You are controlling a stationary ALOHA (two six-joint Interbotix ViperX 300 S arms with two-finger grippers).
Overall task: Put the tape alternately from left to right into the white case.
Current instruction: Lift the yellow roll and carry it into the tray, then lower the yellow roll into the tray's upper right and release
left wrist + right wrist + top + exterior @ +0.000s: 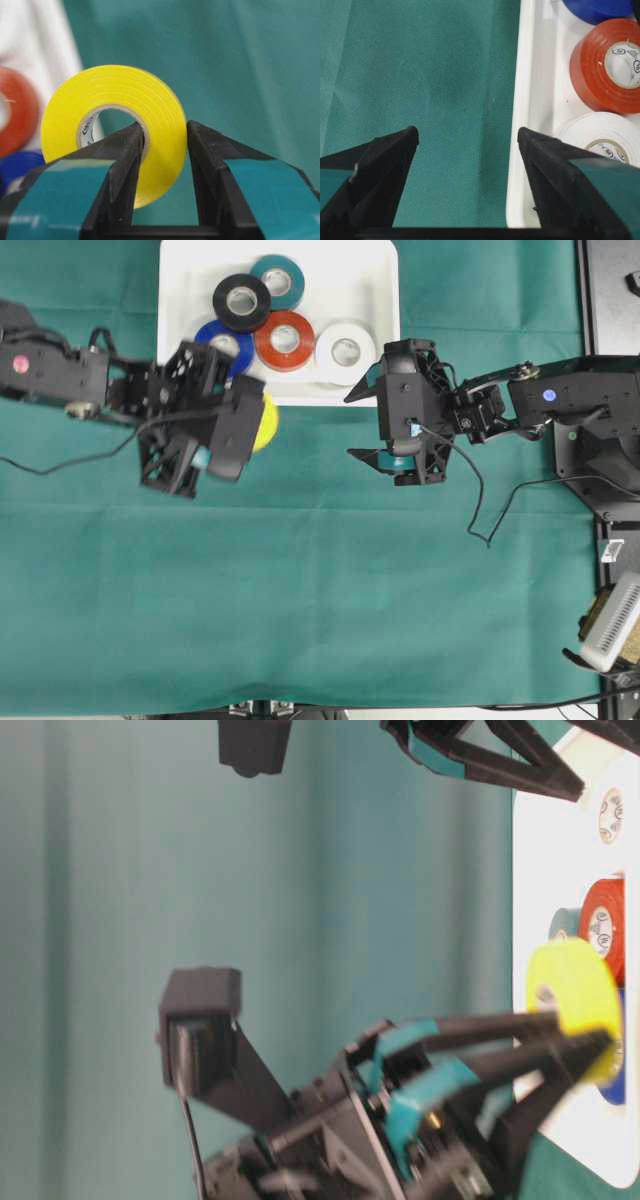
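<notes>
White case (pixel 375 280) holds five tape rolls (teal, black, blue, orange-red, white). Left pincer (pixel 165 145) pinches the yellow roll (pixel 112 125) beside its rim; right pincer (pixel 467 145) spread wide.

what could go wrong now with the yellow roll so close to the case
1. The left pincer holds the yellow roll by one side of its ring only, one finger through the core; it could swing or slip out before reaching the white case.
2. Five rolls already crowd the case; dropped near the blue roll, the yellow one may land on top or on the rim.
3. The open right pincer hovers by the case edge, close to the left arm's path.
</notes>
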